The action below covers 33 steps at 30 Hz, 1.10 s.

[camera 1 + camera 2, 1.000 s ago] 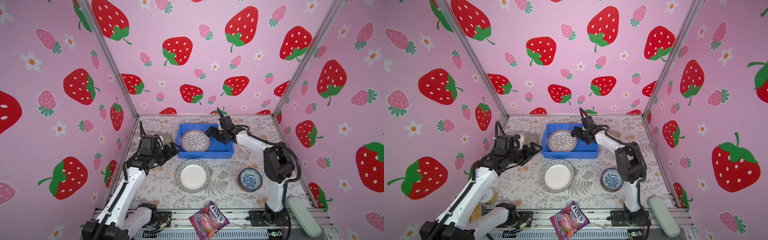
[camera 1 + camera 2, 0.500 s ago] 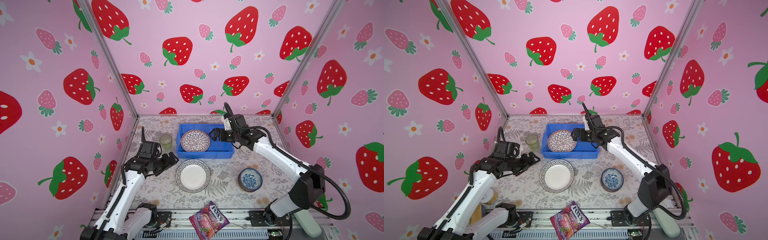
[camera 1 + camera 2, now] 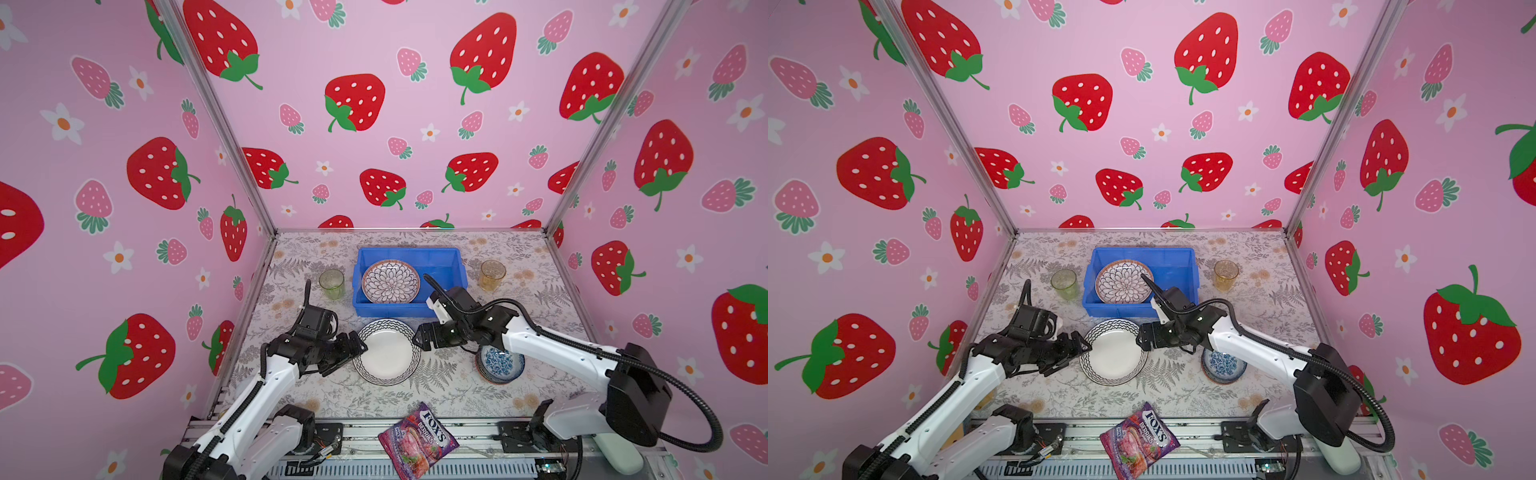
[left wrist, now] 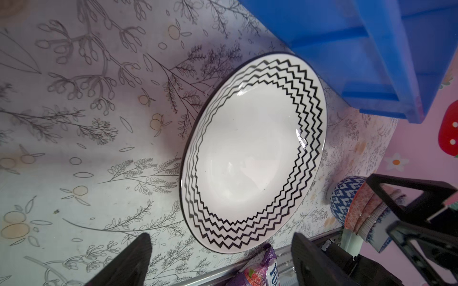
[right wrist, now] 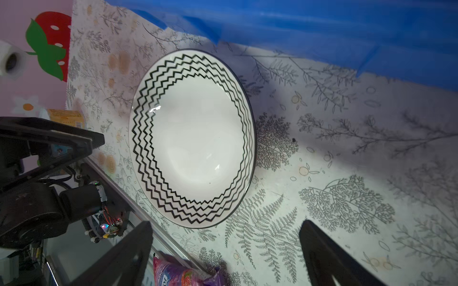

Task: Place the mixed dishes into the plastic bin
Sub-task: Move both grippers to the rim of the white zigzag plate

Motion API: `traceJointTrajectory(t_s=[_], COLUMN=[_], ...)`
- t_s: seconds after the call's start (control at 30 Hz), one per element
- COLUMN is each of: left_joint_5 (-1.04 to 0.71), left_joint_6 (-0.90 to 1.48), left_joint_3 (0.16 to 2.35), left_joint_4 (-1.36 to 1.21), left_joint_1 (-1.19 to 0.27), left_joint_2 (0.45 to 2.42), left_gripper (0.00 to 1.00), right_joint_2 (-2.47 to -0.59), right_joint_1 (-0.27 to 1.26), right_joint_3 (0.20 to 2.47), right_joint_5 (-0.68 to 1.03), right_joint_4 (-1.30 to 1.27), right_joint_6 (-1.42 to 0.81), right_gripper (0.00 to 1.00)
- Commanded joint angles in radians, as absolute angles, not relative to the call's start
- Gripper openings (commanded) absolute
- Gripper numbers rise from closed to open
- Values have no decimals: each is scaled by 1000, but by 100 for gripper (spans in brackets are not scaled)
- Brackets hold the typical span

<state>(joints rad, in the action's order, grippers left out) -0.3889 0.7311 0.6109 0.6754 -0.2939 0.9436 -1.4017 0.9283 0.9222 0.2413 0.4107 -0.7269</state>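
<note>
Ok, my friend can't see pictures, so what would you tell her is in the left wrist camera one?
A white zigzag-rimmed plate lies flat on a flowery tablecloth, and the left gripper has its two dark fingers open, not touching it. A blue bin sits close beside the plate.

Bin (image 3: 409,251) bright blue; petal plate (image 3: 390,281) carries white petals outlined dark, with a brownish rim. Zigzag plate (image 3: 386,352) is plain white at centre, ringed by black zigzag lines. The bowl stack (image 3: 500,362) is blue-and-white on top, with orange speckle and black-white stripes on the bowls below. Green tumbler (image 3: 331,284), amber tumbler (image 3: 493,274), purple candy bag (image 3: 417,438); cloth (image 3: 457,395) pale with grey ferns and orange blossoms; walls (image 3: 415,50) pink with red strawberries.
</note>
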Motion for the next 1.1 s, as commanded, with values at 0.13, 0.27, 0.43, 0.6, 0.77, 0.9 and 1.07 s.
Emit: traceJointTrajectory(t_s=[0.13, 0.27, 0.43, 0.6, 0.77, 0.9, 1.07], left_joint_5=[-363, -346, -341, -339, -333, -328, -327], left_joint_6=[749, 728, 729, 736, 737, 734, 727], left_joint_3=[587, 590, 563, 528, 518, 522, 522], left_joint_4=[554, 548, 512, 470, 448, 442, 432], left_joint_1=[-338, -344, -346, -350, -350, -350, -350], left_joint_2=[1023, 1064, 1091, 1116, 1126, 1130, 1145], left_gripper=[86, 83, 79, 75, 68, 59, 49], right_joint_2=[-1400, -1414, -1437, -1459, -1474, -1487, -1489], right_joint_1=[948, 948, 948, 947, 945, 946, 944], right_joint_3=[836, 808, 805, 807, 813, 818, 818], right_joint_5=[258, 275, 269, 265, 267, 269, 269], right_joint_4=[277, 243, 241, 239, 239, 236, 234], right_joint_6=[-817, -828, -820, -814, -806, -802, -804], right_gripper=[95, 95, 95, 95, 95, 95, 95])
